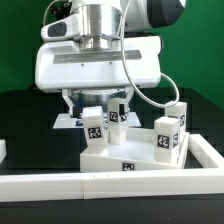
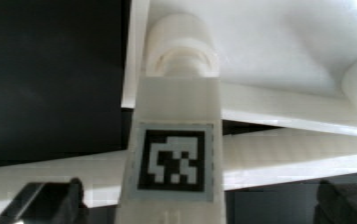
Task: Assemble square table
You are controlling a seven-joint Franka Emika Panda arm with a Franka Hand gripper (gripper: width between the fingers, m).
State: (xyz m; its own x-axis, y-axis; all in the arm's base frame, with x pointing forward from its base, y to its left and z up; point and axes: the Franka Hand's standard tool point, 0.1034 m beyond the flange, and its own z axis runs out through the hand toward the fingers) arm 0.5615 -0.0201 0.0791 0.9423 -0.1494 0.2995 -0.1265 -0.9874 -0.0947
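The white square tabletop (image 1: 110, 158) lies on the black table, with a tag on its front face. Two tagged white legs (image 1: 93, 125) (image 1: 118, 113) stand on it under my gripper (image 1: 105, 104). Two more tagged legs (image 1: 167, 137) (image 1: 178, 113) stand at its corner on the exterior view's right. In the wrist view one leg (image 2: 175, 120) with a tag runs away from the camera to the tabletop (image 2: 290, 105). It sits between my gripper's (image 2: 196, 205) open fingers (image 2: 50, 200). Neither finger visibly touches it.
A long white border bar (image 1: 100, 186) runs along the front of the table. Another bar (image 1: 210, 152) runs along the exterior view's right. A green wall stands behind the arm.
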